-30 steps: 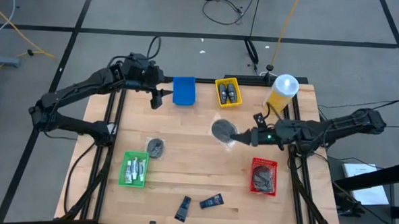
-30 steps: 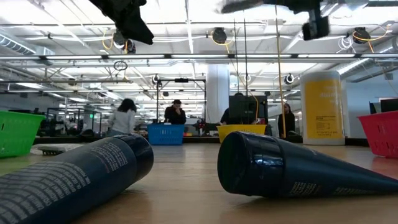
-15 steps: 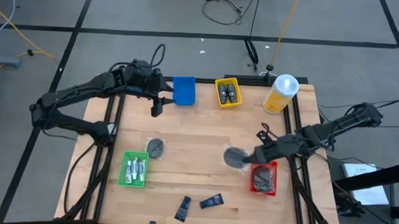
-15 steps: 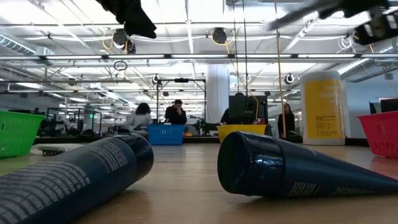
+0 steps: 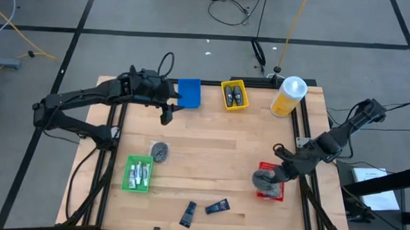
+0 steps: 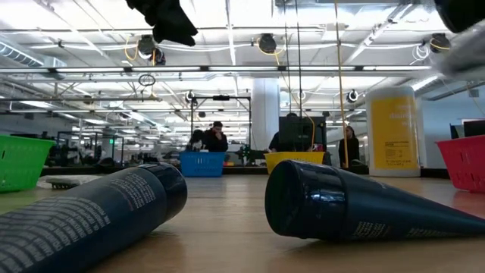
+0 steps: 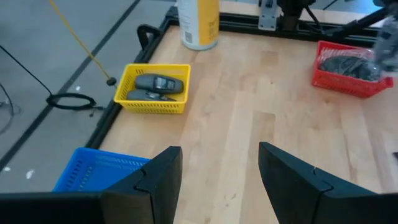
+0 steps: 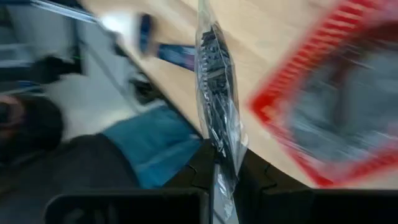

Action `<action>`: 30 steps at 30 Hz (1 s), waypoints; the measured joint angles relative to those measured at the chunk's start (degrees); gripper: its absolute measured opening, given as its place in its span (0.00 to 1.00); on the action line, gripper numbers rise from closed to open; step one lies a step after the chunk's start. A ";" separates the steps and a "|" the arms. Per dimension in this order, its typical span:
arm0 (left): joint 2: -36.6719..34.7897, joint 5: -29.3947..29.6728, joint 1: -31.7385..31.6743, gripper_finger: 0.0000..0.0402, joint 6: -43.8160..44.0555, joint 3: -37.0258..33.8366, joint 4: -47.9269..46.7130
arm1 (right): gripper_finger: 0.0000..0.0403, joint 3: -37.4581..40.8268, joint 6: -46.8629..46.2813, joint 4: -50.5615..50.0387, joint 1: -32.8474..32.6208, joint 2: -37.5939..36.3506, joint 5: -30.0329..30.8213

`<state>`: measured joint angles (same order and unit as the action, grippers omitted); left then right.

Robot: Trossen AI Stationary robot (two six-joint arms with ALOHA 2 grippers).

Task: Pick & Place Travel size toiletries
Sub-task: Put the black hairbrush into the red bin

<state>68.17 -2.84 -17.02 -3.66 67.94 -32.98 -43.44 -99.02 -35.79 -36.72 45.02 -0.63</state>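
Note:
My right gripper (image 5: 270, 175) is shut on a dark grey round disc in a clear bag (image 5: 261, 178), above the left edge of the red tray (image 5: 276, 194). My left gripper (image 5: 167, 115) hangs open and empty above the far left of the table, near the blue tray (image 5: 188, 93). Another grey disc (image 5: 160, 152) lies flat on the table. White tubes lie in the green tray (image 5: 138, 174). Two dark blue tubes (image 5: 188, 213) (image 5: 217, 207) lie near the front edge. Black oval pieces lie in the yellow tray (image 5: 234, 95). My right gripper pinches the clear bag's edge (image 8: 222, 163) between its two fingers. The fingers come slanting from the table's far right. The disc in the bag (image 8: 214, 81) stands out past the fingertips, seen edge-on, lifted clear beside the red tray (image 8: 323, 112).
A big yellow bottle (image 5: 289, 96) with a white cap stands at the far right corner. The red tray holds dark items. In the low view the two dark tubes (image 6: 91, 212) (image 6: 364, 208) lie close in front. Bare wood lies in the table's middle.
My right gripper has carried the bagged disc from the table's middle toward the near right, down to the red tray's left edge. My left gripper has shifted a little toward the near and right, still open.

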 joint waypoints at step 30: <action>4.61 12.03 15.00 0.52 15.43 0.04 7.82 | 0.05 10.74 -8.46 -7.04 -4.01 -3.35 -3.49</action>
<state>72.78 9.19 -2.02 11.77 67.99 -25.16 -32.70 -107.48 -42.84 -40.73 41.67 -4.12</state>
